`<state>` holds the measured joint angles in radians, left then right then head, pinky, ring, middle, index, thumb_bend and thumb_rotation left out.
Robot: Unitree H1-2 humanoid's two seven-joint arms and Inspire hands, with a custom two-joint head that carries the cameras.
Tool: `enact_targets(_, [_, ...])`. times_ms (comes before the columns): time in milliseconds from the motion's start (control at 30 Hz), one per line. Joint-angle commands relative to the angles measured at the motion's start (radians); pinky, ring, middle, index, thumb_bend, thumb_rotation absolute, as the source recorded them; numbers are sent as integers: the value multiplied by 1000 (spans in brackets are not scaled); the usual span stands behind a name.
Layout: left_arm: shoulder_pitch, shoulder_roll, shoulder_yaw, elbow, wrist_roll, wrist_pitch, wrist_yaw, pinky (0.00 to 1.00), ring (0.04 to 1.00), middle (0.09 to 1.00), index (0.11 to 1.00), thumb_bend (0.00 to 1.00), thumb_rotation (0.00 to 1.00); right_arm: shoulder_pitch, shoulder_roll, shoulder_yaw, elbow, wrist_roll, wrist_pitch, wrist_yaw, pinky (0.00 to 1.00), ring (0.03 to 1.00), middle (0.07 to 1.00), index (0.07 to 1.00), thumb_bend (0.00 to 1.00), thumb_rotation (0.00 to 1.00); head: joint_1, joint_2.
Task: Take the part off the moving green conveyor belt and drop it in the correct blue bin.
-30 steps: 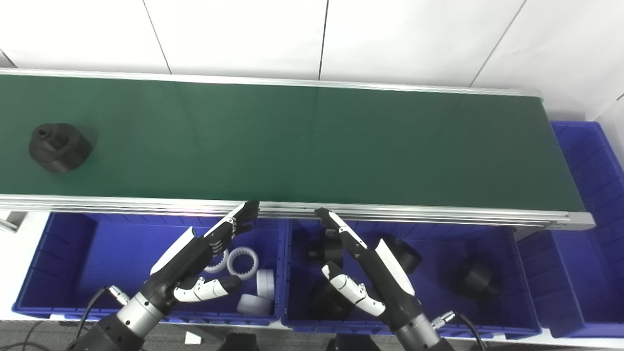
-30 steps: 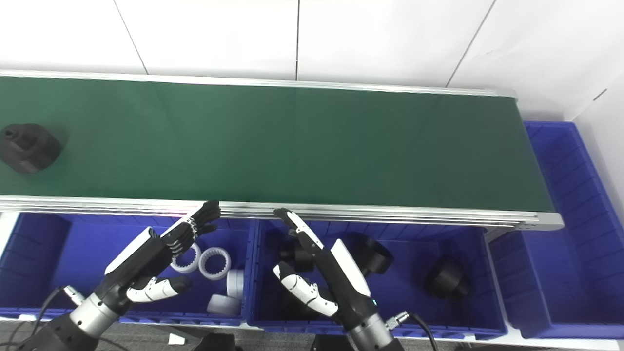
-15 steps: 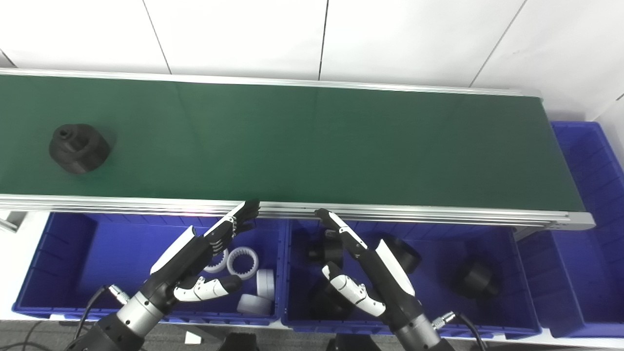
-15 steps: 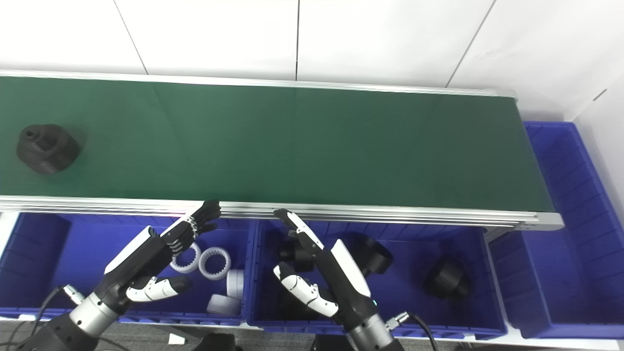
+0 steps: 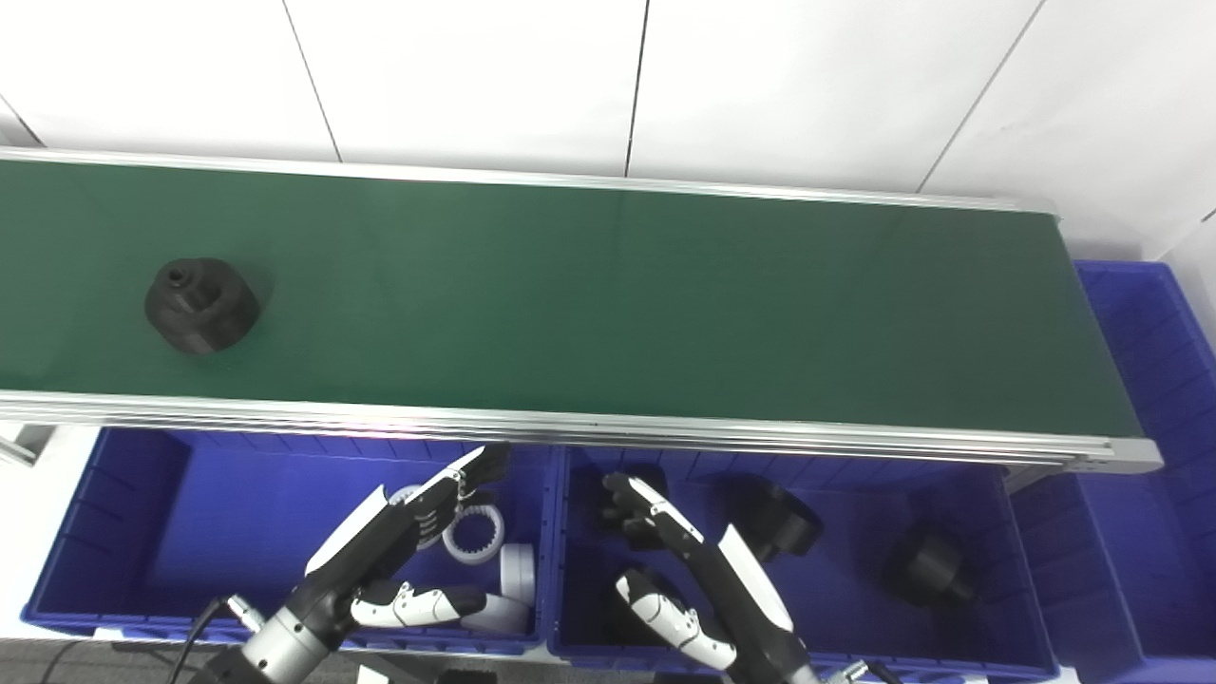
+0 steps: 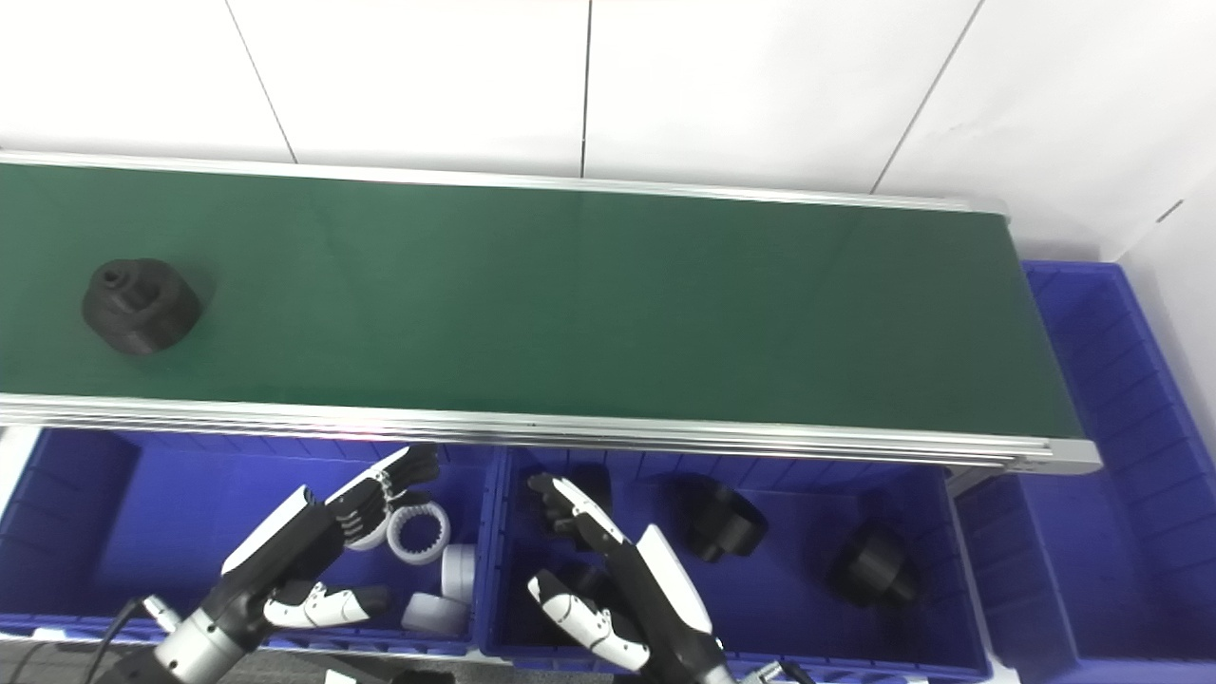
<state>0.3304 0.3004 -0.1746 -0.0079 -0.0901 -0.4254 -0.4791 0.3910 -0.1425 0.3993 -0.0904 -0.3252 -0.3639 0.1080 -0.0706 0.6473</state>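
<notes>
A black round part with a small hole on top rides the green conveyor belt near its left end; it also shows in the right eye view. My left hand is open and empty, held over the left blue bin. My right hand is open and empty, held over the middle blue bin. Both hands are below the belt's near rail, far right of the part.
The left bin holds white ring parts. The middle bin holds several black parts. A third blue bin stands past the belt's right end. A white tiled wall is behind the belt.
The black part has ridden the belt to the right. The camera has tilted, so the whole picture sits lower. Both hands stay open over their bins.
</notes>
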Motion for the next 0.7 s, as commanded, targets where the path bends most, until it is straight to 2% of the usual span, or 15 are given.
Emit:
enact_targets(0, [-14,1,12,-19,-10,-44,-2,882,947,964,946,484,496,-1,6,1,-16,6,-58,-11,827,917,952,924,378,810,4,1])
enact_targets(167, [-18,0,16,-14,-21,-44,-16,882,950,968,946,477,459,3,5,3,-8,6,-69,-16,852,932,963,934,366,814,6,0])
enact_targets(300, [-23,-9,21,-8,5,-45,-14,879,944,966,945,479,485,1,2,1,8,7,-87,-20,854,935,967,939,365,831,32,-15])
enact_targets(333, [-24,-14,21,-2,12,-45,-13,880,944,966,944,481,488,1,-1,0,17,8,-92,-22,855,935,968,939,365,834,70,-61])
enact_targets(367, [-24,-20,20,5,17,-45,-14,879,943,964,943,482,492,-1,-5,1,26,9,-98,-26,857,937,970,941,363,837,76,-74])
enact_targets(400, [-28,-27,19,23,22,-45,-15,879,942,962,941,483,491,-7,-14,7,45,11,-102,-36,862,940,972,943,363,841,109,-141])
enact_targets(433, [-30,-33,18,39,26,-45,-17,875,937,959,939,488,481,-12,-22,12,58,11,-105,-44,868,944,973,946,363,854,109,-141])
enact_targets(467, [-37,-40,18,63,29,-45,-20,864,927,952,933,499,474,-21,-32,21,78,11,-106,-58,870,945,974,948,360,863,131,-194])
enact_targets(500, [-42,-44,17,82,36,-45,-20,852,917,947,926,508,473,-29,-39,30,96,14,-106,-72,866,942,972,947,358,867,134,-202])
enact_targets(533, [-46,-45,13,96,54,-45,-11,851,916,946,926,508,474,-38,-45,39,116,20,-106,-86,866,941,971,947,358,868,145,-235])
enact_targets(567, [-48,-46,10,103,68,-45,-1,847,913,942,919,514,498,-44,-50,49,131,25,-106,-100,844,930,965,938,366,861,145,-235])
enact_targets(600, [-49,-48,9,109,74,-45,5,844,911,937,913,514,506,-52,-55,58,143,29,-106,-112,833,924,961,933,369,860,152,-257])
enact_targets(667, [-53,-50,7,114,80,-45,15,841,907,930,905,511,499,-64,-62,73,156,35,-106,-133,818,916,957,927,372,858,156,-268])
